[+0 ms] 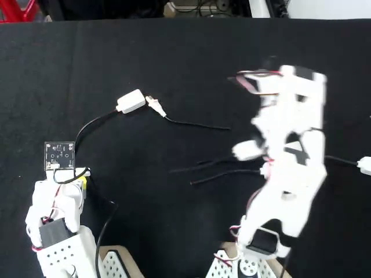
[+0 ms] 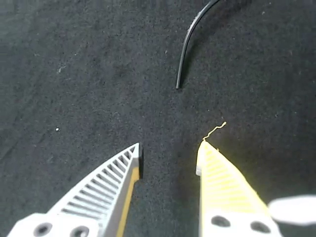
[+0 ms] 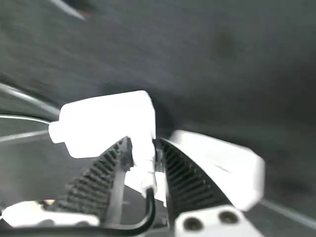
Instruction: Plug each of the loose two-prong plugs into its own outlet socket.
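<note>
The right gripper (image 3: 143, 148) is over the black table (image 1: 174, 52), its fingers pinched on a white plug (image 3: 103, 123). The left gripper (image 2: 168, 153) has its fingers apart. A socket (image 1: 130, 101) lies mid-table, with a small plug (image 1: 155, 105) just beside it.

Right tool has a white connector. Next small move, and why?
Probably set down the white connector, clamped in the right tool, together with the white socket it sits in and let go; the two are already joined. Its cable runs out between the fingers, so the grip looks firm. The left tool is open over bare cloth.
</note>
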`<act>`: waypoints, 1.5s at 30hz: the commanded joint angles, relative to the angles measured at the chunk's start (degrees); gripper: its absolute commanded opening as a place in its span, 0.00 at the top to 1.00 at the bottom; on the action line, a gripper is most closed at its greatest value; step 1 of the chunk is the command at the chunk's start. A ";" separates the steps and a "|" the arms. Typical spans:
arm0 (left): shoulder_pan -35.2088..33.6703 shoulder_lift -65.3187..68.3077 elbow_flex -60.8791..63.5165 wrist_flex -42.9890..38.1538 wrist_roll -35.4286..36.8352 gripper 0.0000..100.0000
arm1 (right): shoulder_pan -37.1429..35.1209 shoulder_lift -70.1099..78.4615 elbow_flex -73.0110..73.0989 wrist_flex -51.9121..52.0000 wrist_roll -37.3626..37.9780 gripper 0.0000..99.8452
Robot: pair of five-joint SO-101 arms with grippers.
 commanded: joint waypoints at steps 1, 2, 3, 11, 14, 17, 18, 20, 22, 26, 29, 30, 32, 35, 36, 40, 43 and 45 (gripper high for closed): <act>1.36 -0.26 1.10 -0.79 -0.62 0.81 | 8.62 -1.01 -6.11 -0.53 4.40 0.99; 1.71 -0.26 1.10 -0.79 -0.62 0.81 | 9.93 -1.01 -7.16 -0.53 6.15 0.99; 1.80 -0.26 1.10 -0.79 -0.62 0.81 | 10.90 -1.01 -7.96 -0.53 8.26 0.99; 2.33 -0.26 1.10 -0.62 -0.62 0.81 | 11.08 -1.27 -9.45 0.00 11.25 0.97; 2.59 -0.26 1.10 -0.62 -0.62 0.81 | 8.18 -1.63 -9.71 2.20 10.81 0.87; 2.59 -0.26 1.10 -0.70 -0.62 0.81 | 4.66 -3.56 -10.95 2.29 6.77 0.79; 2.59 -0.26 1.10 -0.70 -0.62 0.81 | 3.52 -4.44 -11.82 2.29 5.54 0.78; 2.59 -0.26 1.10 -0.70 -0.62 0.81 | 0.88 -6.73 -13.85 2.37 2.99 0.78; 2.59 -0.26 1.10 -0.70 -0.62 0.81 | -2.02 -9.54 -15.69 2.37 0.62 0.79; 2.59 -0.26 1.10 -0.70 -0.62 0.81 | -9.05 -16.13 -17.10 2.37 -3.43 0.82; 2.59 -0.26 1.10 -0.70 -0.62 0.81 | -16.44 -20.09 -16.84 2.37 -5.80 0.83; 2.59 -0.26 1.10 -0.70 -0.62 0.81 | -19.16 -20.70 -16.84 2.37 -6.59 0.83; 2.51 -0.26 1.10 -0.70 -0.62 0.81 | -25.05 -21.14 -17.01 2.29 -7.91 0.83; 2.42 -0.26 1.10 -0.70 -0.62 0.81 | -34.55 -20.53 -15.25 -0.35 -8.62 0.83; 2.42 -0.26 1.10 -0.70 -0.62 0.81 | -37.45 -19.82 -13.85 -2.02 -8.53 0.83; 2.42 -0.26 1.10 -0.70 -0.62 0.81 | -45.89 -15.96 -7.52 -10.37 -8.09 0.83; 2.33 -0.26 1.10 -0.70 -0.62 0.81 | -49.23 -12.79 -2.24 -17.76 -8.09 0.83; 2.24 -0.18 1.10 -0.70 -0.62 0.81 | -50.46 -11.30 1.45 -23.12 -8.09 0.83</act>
